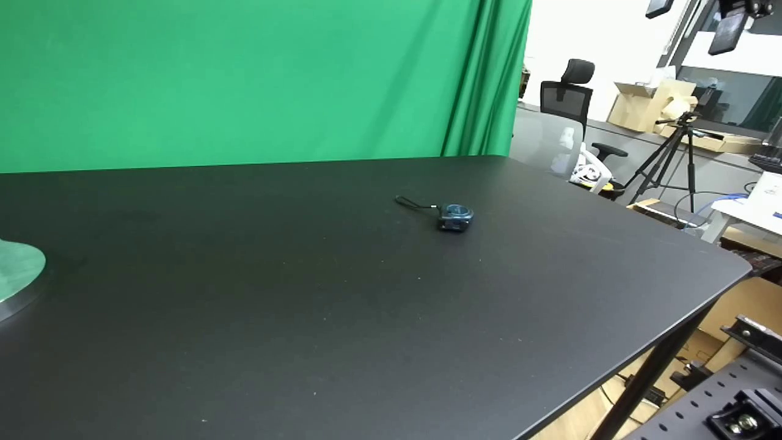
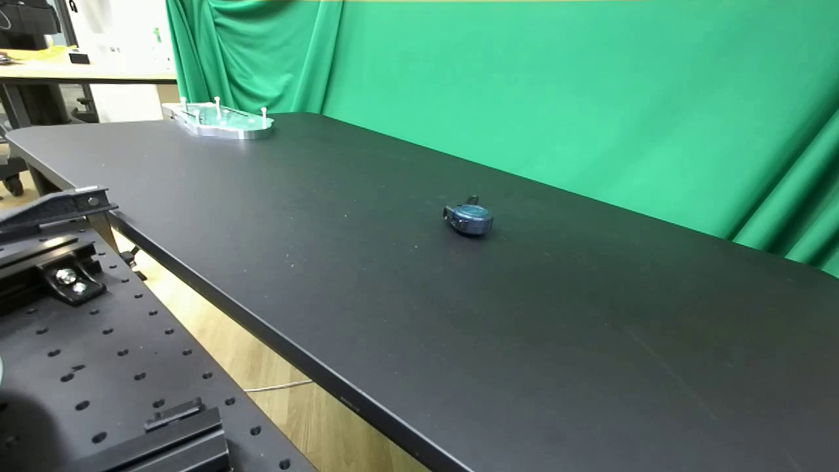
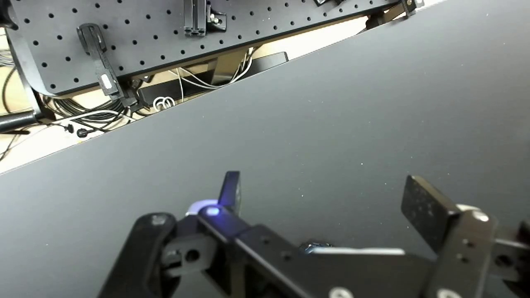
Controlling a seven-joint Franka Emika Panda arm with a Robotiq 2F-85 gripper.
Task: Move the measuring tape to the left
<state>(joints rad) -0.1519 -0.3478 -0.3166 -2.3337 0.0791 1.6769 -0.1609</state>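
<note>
The measuring tape [image 1: 455, 217] is a small dark blue-black case lying on the black table [image 1: 293, 318]. Its thin dark wrist strap extends to the left on the tabletop in that exterior view. The tape also lies near the middle of the table in an exterior view [image 2: 470, 219]. In the wrist view only a sliver of the tape [image 3: 310, 247] shows behind the gripper body. My gripper [image 3: 323, 188] is open and empty, with its fingers wide apart. It is high above the tabletop and apart from the tape. Its fingertips [image 1: 694, 21] show at the top right in an exterior view.
A flat clear plate with a metallic rim and short posts [image 2: 226, 131] stands at the table's far end; its rounded edge [image 1: 24, 299] shows at the left. A perforated black mounting plate [image 2: 157, 387] stands beside the table across a gap. A green curtain [image 1: 244, 79] hangs behind.
</note>
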